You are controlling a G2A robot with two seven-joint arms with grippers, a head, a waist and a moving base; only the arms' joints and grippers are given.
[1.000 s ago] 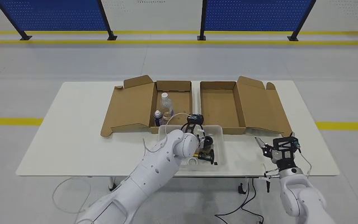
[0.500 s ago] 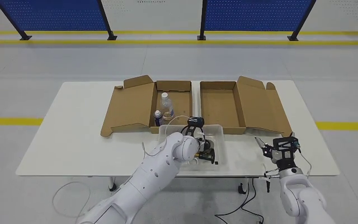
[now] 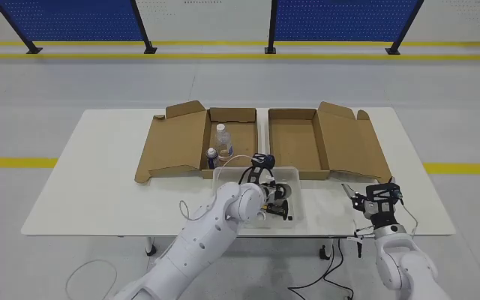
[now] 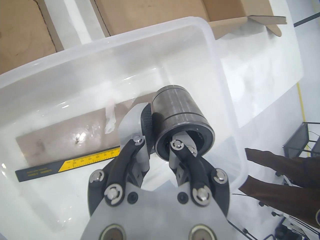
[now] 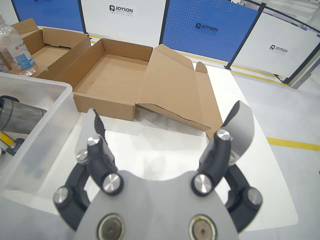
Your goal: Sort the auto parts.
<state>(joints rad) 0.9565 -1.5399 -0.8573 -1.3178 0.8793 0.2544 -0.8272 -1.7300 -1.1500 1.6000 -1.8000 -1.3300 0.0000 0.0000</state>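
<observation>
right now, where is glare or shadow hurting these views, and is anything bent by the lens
Left wrist view: glints on the floor of the clear bin, sheen bands on the metal cylinder. Right wrist view: soft shadow under the cardboard box lid on the table; the panel frames bow toward the edges. Top view: even light, faint shadows only.

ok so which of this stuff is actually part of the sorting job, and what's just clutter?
Job: metal cylinder, held by the left gripper; clear bin; black-and-yellow scale bar in the bin, probably; left cardboard box; right cardboard box.
Lying about: water bottle standing in the left box; small bottle beside it.
</observation>
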